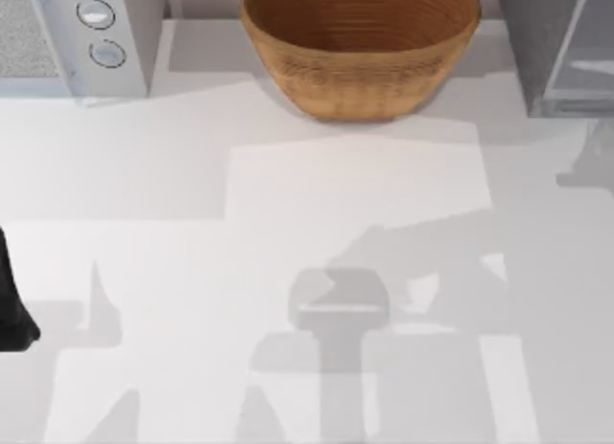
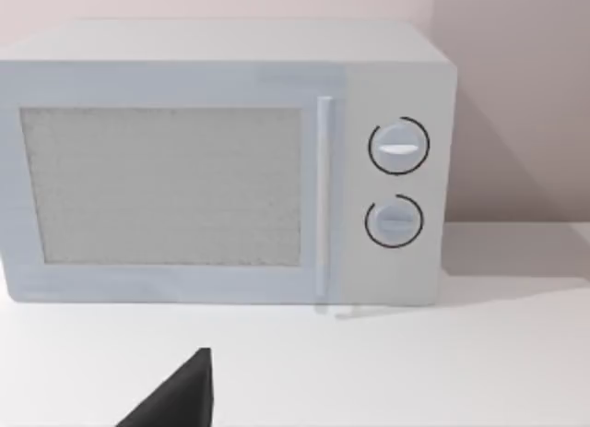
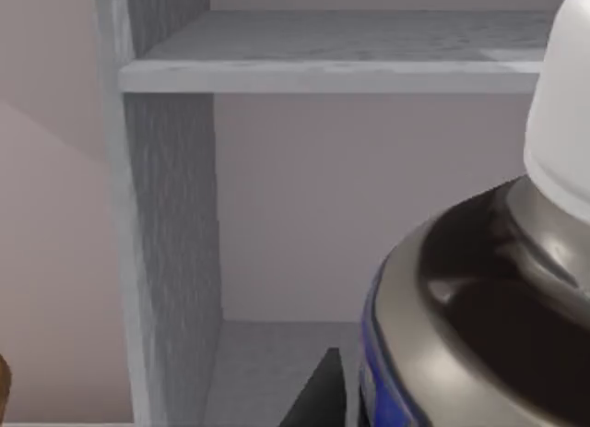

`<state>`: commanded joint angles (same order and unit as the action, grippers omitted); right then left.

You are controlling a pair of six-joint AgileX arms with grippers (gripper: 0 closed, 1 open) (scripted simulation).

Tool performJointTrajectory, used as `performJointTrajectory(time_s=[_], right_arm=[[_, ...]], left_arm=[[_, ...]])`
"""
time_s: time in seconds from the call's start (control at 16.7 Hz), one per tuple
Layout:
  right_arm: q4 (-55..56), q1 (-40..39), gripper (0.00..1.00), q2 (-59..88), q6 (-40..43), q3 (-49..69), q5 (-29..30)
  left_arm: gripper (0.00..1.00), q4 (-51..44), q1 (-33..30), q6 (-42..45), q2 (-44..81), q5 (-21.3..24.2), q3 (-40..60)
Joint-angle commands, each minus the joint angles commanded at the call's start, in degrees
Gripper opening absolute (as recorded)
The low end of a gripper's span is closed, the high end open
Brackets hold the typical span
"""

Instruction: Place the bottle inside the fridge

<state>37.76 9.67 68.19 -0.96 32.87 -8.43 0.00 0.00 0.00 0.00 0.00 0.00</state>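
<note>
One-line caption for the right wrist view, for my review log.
Bottle with white cap close before the fridge's open compartment, below a shelf.

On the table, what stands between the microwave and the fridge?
In the top view, a wicker basket stands between the microwave at the left and the fridge at the right, along the table's far edge.

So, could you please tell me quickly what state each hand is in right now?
Left hand: parked at the table's left edge; cannot be told.
Right hand: at the open fridge, the bottle close before it; grip cannot be told.
</note>
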Motion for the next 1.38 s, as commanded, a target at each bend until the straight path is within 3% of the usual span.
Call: performJointTrajectory(time_s=[0.3,0.54,1.08,1.38], right_arm=[[15.1,3.7,0.01,31.6,0.0,13.1,-3.4],[23.6,5.6,0.01,47.0,0.1,20.5,-5.4],[26.6,6.0,0.01,52.8,0.1,23.2,-6.1],[21.4,5.1,0.01,59.0,0.2,31.3,-5.1]], left_arm=[[1.0,0.0,0.0,0.0,0.0,0.0,0.0],[1.0,0.0,0.0,0.0,0.0,0.0,0.0],[1.0,0.0,0.0,0.0,0.0,0.0,0.0],[1.0,0.0,0.0,0.0,0.0,0.0,0.0]])
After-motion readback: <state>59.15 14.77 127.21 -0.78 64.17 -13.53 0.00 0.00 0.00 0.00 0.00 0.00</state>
